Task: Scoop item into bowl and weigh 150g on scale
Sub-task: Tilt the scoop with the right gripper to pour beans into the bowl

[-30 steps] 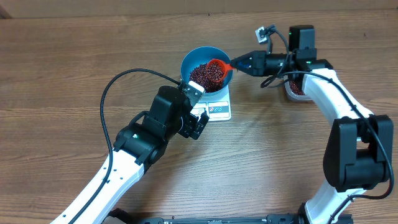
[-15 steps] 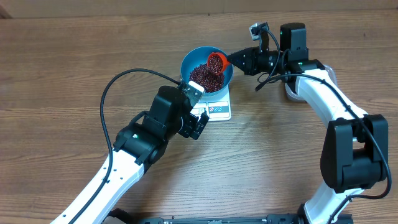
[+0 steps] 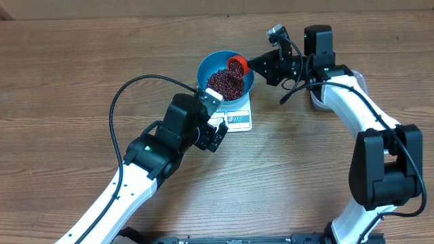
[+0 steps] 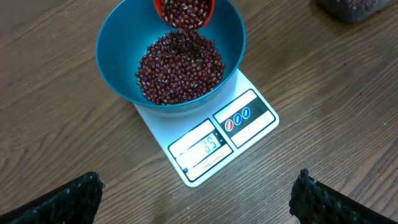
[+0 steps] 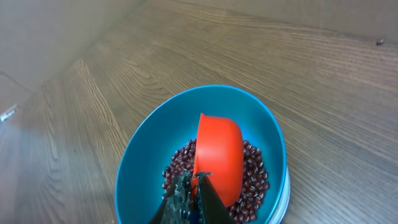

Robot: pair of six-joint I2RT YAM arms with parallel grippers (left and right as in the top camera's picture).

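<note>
Overhead: right hand [image 3: 253, 65] pinched the scoop [image 3: 236, 65], tipping beans [image 3: 225, 83] into the bowl [image 3: 204, 67]; left hand [image 3: 215, 119] spread. Probably needed another scoop.

Bright blue bowl [image 4: 118, 56]; dark maroon beans [image 4: 180, 68]; orange-red scoop [image 5: 217, 155]; white scale [image 4: 211, 146], red-blue label marks; brown wood-grain worktop [image 3: 68, 88].

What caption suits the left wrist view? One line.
An orange scoop tips red beans into the blue bowl on the white scale.
</note>
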